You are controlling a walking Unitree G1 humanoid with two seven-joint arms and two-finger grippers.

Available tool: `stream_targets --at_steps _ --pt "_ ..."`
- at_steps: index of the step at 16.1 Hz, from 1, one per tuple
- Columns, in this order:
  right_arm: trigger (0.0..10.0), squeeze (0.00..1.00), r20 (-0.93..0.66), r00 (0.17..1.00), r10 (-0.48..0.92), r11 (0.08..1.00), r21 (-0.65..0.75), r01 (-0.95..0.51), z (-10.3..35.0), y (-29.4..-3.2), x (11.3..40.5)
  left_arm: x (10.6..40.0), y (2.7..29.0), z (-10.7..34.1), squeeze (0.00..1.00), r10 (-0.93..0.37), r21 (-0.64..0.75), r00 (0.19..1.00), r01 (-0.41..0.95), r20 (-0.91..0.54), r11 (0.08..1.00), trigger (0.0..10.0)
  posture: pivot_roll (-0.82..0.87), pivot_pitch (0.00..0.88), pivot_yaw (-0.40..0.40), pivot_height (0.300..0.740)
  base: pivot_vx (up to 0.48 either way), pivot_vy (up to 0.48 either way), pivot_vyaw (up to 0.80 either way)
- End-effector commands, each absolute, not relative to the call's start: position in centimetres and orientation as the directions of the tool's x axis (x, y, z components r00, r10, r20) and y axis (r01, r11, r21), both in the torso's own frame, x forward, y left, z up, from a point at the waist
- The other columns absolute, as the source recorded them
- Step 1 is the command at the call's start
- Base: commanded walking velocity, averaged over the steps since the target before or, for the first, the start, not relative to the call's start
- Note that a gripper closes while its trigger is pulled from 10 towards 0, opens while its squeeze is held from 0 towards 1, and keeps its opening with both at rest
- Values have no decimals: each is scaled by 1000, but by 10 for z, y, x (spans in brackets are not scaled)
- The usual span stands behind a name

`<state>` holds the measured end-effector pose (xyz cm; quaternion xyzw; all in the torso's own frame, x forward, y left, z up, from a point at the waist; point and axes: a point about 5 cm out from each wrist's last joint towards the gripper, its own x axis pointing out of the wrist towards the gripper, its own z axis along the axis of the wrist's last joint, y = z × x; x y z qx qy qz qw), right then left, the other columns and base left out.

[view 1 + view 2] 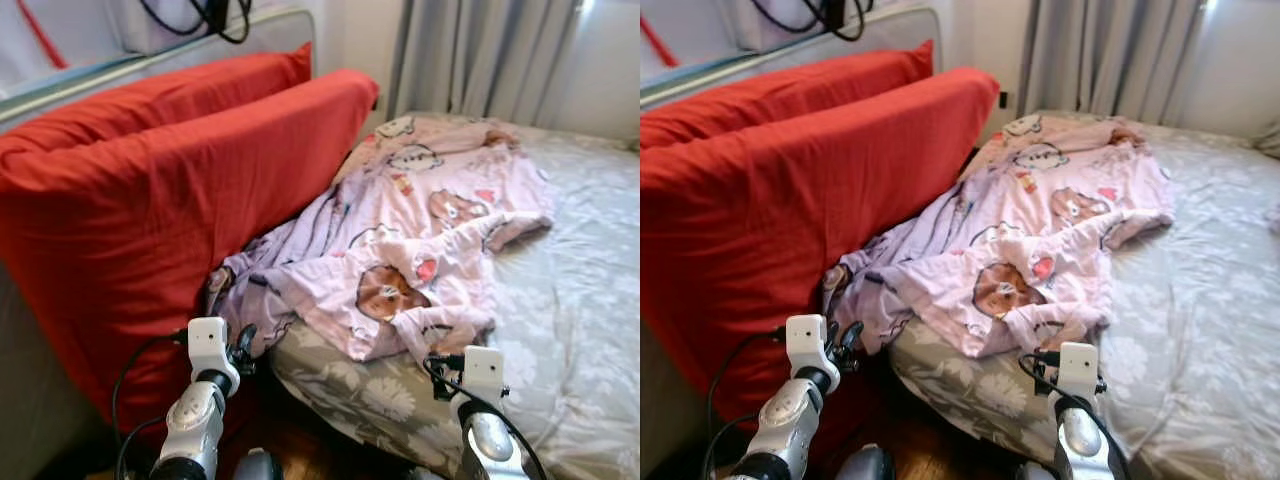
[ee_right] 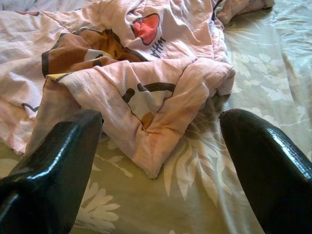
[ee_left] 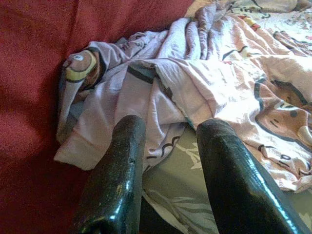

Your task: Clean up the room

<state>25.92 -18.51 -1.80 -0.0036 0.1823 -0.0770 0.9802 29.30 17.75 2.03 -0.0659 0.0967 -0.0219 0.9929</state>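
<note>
- The bed [image 1: 590, 300] wears a grey sheet with pale flowers and runs to the curtains [image 1: 480, 55].
- Two big red pillows [image 1: 150, 220] lean upright along its left side.
- A crumpled pink cartoon-print blanket [image 1: 400, 240] lies on the bed, its edge bunched against the pillows.
- The left hand [image 3: 165, 170] hovers near the blanket's hanging corner, fingers spread, holding nothing.
- The right hand [image 2: 161, 170] hovers just short of a folded blanket corner, fingers wide apart.
</note>
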Motion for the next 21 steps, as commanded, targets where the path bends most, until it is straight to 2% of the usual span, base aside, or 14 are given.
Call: stream_targets --at_steps 1,21 --pt "10000 0 -345 926 -152 988 -34 150 -16 -183 261 293 180 20 0 -51 -131 980 25 -195 991 10000 0 0 28 628 274 0 0" --pt "10000 0 -335 929 -158 987 -50 150 -15 -182 263 292 177 19 0 -57 -127 979 32 -195 991 10000 -2 0 31 628 291 0 0"
